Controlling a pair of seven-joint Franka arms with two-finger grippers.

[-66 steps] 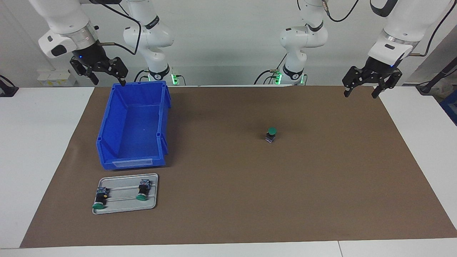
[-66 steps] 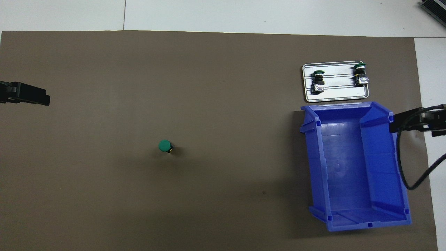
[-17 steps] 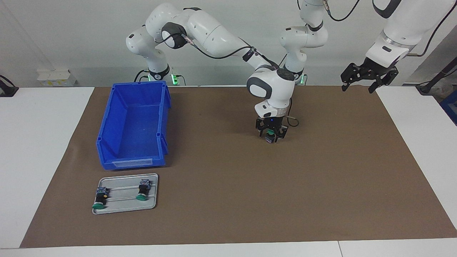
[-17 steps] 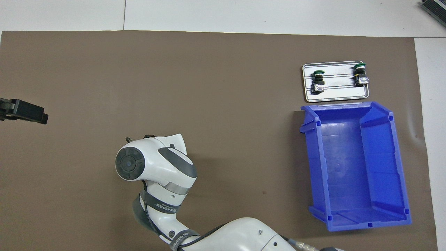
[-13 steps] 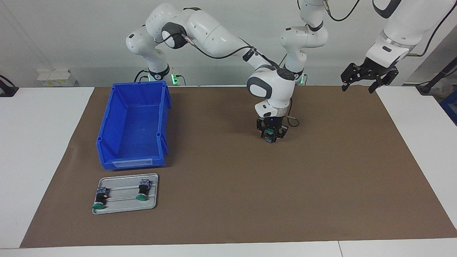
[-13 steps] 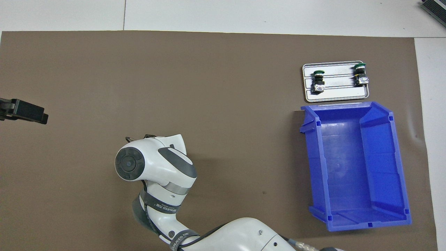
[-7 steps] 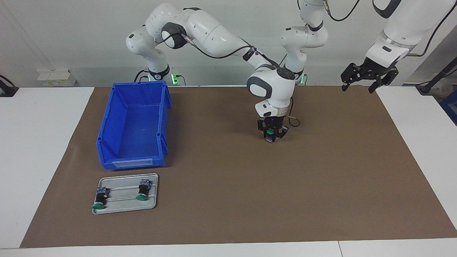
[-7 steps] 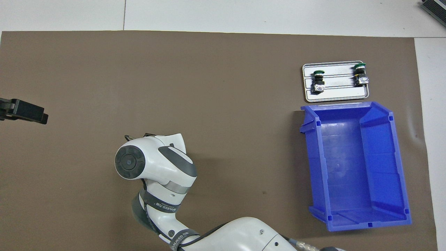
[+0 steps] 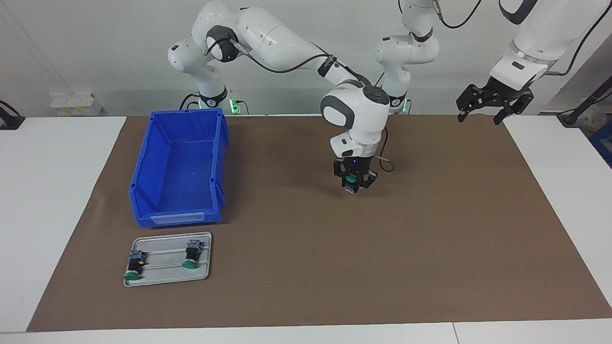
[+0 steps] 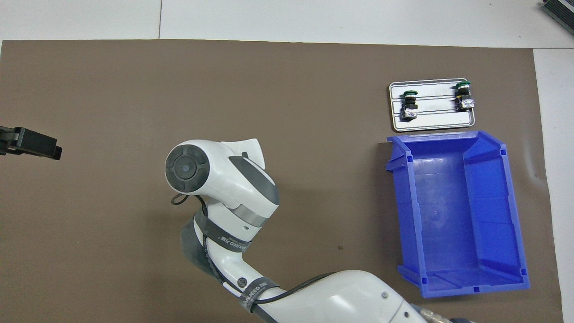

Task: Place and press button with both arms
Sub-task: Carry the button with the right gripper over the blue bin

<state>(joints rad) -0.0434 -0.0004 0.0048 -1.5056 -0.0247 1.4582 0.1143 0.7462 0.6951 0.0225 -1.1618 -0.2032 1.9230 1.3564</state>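
- Right now the right gripper (image 9: 354, 183) hangs over the middle of the brown mat (image 9: 430, 248), its fingers clamped on the button (image 9: 352, 180).
- Held so, the button appears clear of the mat; its green cap sits between the jaws and its body points down, long axis upright.
- Its base faces the mat, so a straight descent should set it down.
- Meanwhile the left gripper (image 9: 492, 102) waits over the mat's edge at its own end, jaws apart.
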